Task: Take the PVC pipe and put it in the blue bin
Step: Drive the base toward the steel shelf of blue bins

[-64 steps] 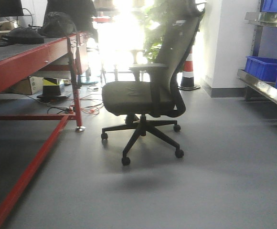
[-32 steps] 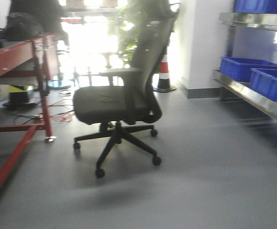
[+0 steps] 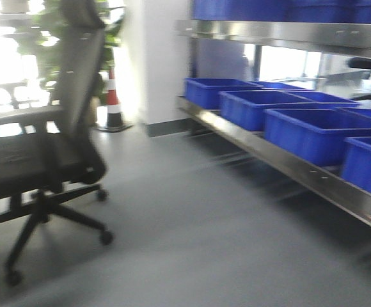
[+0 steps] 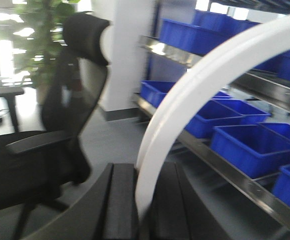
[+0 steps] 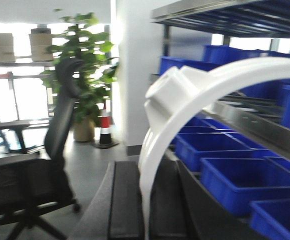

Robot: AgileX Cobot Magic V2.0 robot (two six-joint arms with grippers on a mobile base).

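Note:
In the left wrist view a white curved PVC pipe (image 4: 185, 95) rises from between the black fingers and arcs up to the right; my left gripper (image 4: 145, 172) is shut on its lower end. The right wrist view shows a similar white arc of PVC pipe (image 5: 157, 135) with a squared end (image 5: 171, 92) at the top, and my right gripper (image 5: 146, 172) is shut on it. Whether this is the same pipe I cannot tell. Several blue bins (image 3: 313, 131) sit in a row on a low steel shelf at the right, also visible as blue bins (image 4: 250, 147) and blue bins (image 5: 235, 182). Neither gripper appears in the front view.
A black office chair (image 3: 38, 160) stands on the grey floor at the left. Behind it are a striped traffic cone (image 3: 112, 105), a potted plant (image 5: 85, 60) and a white pillar (image 3: 157, 64). The steel shelf edge (image 3: 288, 166) runs diagonally along the right, with more blue bins on the rack above.
The front view has swung to the right: the chair slid to the left edge, the red table left the frame, and the shelf with blue bins now fills the right side.

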